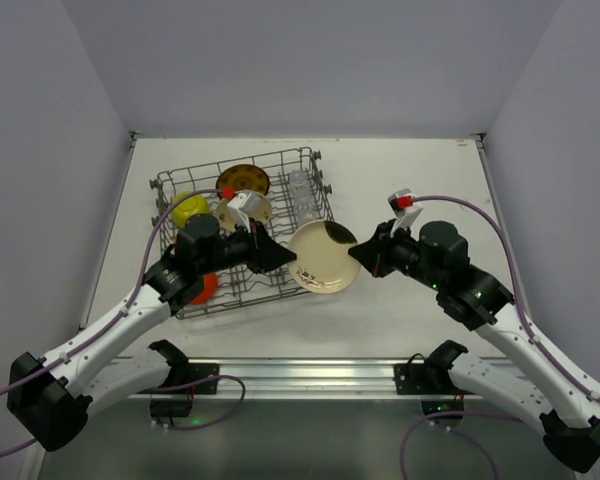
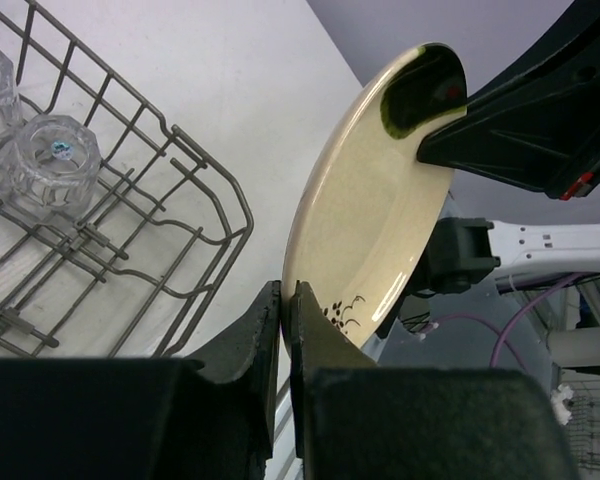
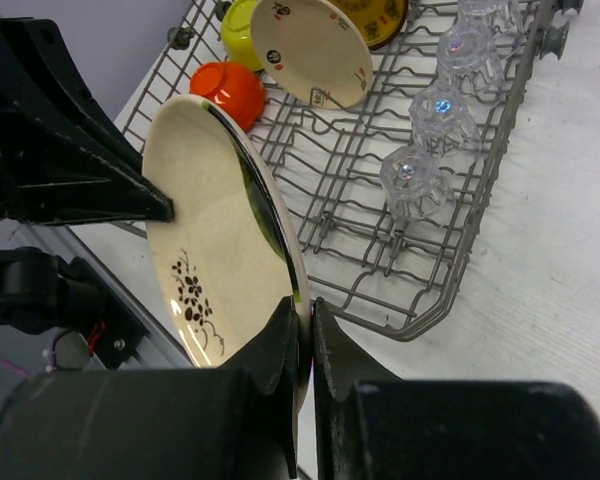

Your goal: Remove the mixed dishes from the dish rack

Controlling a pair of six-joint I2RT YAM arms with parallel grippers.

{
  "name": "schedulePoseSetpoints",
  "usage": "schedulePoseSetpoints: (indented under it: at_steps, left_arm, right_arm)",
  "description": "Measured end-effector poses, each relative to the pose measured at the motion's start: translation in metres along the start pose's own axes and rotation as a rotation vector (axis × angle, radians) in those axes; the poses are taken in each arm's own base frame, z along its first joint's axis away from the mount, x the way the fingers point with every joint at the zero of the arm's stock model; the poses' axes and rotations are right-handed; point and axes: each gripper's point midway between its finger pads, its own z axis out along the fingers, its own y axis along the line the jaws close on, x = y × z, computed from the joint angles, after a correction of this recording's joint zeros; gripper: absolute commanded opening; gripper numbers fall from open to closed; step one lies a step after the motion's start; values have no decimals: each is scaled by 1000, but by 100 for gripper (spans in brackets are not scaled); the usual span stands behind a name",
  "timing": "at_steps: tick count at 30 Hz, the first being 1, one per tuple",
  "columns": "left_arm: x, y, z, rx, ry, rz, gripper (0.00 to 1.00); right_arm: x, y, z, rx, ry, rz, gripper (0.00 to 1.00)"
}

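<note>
My left pincer (image 2: 288, 300) and my right pincer (image 3: 305, 312) both pinch the thin rim of the cream plate (image 1: 323, 257), which looks hard, smooth, slippery and easy to break.

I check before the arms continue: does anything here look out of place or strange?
Only the cream plate stands out: it hangs tilted beside the dish rack, pinched at opposite rims by the left gripper and the right gripper at once. Nothing looks spilled or broken.
</note>
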Motion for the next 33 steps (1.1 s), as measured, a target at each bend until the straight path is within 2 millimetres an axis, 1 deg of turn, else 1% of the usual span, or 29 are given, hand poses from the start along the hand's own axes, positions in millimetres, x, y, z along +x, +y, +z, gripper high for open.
schedulePoseSetpoints:
  at_steps: [2,5,7,9,13,16,17,19,21,22,25,28,31,33]
  left_arm:
    - [-1,2,-2,-21,-8,15,100]
    - [-8,11,-13,-108,-40,31,100]
    - [-21,15,-27,-181,-100,59,100]
    - [-39,16,-47,-251,-189,94,100]
    - [-69,19,-96,-396,-381,121,100]
    - [-78,18,-127,-449,-479,135,100]
    - [-80,14,-137,-449,-507,155,100]
    - [-81,8,-150,-435,-536,188,100]
    - [-81,2,-163,-421,-572,225,100]
    - [-79,2,-168,-419,-590,240,100]
    - [-68,10,-178,-434,-616,273,100]
    - [-54,27,-177,-467,-601,282,100]
    - [-45,37,-174,-491,-577,286,100]
    - [-44,39,-173,-495,-572,285,100]
  right_arm:
    - [1,-2,-1,10,-7,7,0]
    - [-7,-22,-2,86,-45,49,0]
    - [-13,-42,-4,154,-78,101,0]
    - [-15,-71,-7,246,-113,172,0]
    - [-10,-128,-18,422,-201,354,0]
    - [-3,-173,-26,529,-285,525,0]
    - [-2,-189,-28,562,-316,584,0]
    - [-2,-220,-29,621,-381,714,0]
    - [4,-251,-26,677,-428,842,0]
    - [8,-262,-24,698,-438,887,0]
    - [31,-294,-10,786,-419,1027,0]
    - [45,-314,2,848,-381,1093,0]
    - [46,-331,17,871,-354,1122,0]
    - [42,-343,27,873,-350,1129,0]
